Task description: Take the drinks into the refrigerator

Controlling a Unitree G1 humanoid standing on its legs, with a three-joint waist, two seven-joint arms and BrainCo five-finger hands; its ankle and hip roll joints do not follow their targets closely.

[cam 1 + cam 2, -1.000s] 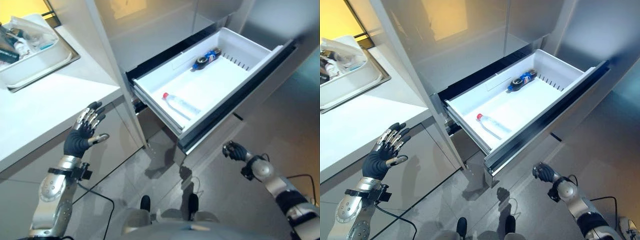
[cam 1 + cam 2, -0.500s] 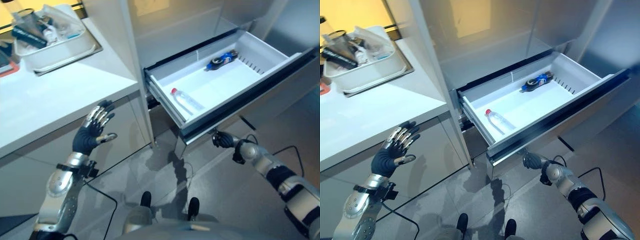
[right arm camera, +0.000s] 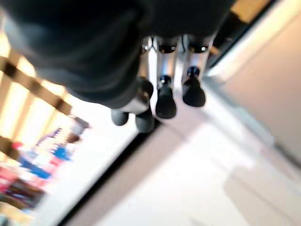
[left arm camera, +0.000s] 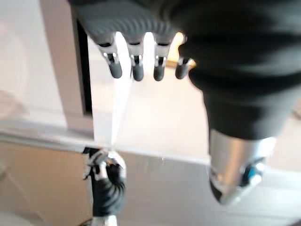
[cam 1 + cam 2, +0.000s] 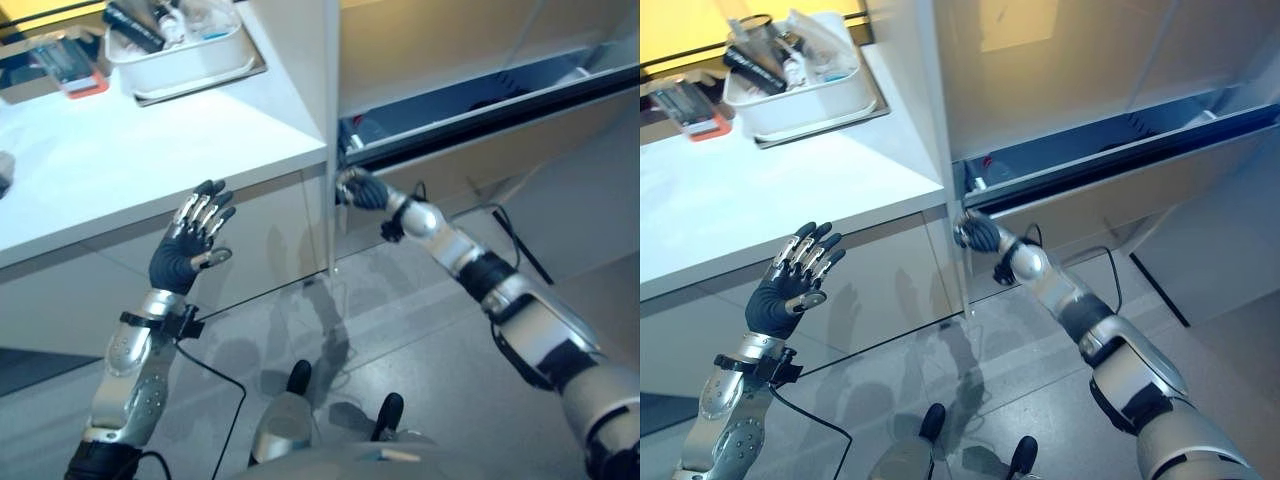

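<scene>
We are pushing the refrigerator drawer point(image 5: 500, 105) in with our right hand point(image 5: 362, 188), its fingers curled, holding nothing, against the drawer front's near corner. A second ago the drawer was standing wide open with two bottles visible; now only a narrow gap is showing, and the drinks are sitting inside, still partly visible. Our left hand point(image 5: 188, 245) is hovering, fingers spread, below the worktop point(image 5: 120, 165)

drawer point(image 5: 470, 135) nearly shut, counter edge point(image 5: 300, 160) beside

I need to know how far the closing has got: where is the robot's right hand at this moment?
In the left eye view the right hand sits at the near left corner of the refrigerator drawer, just right of the white counter.
</scene>
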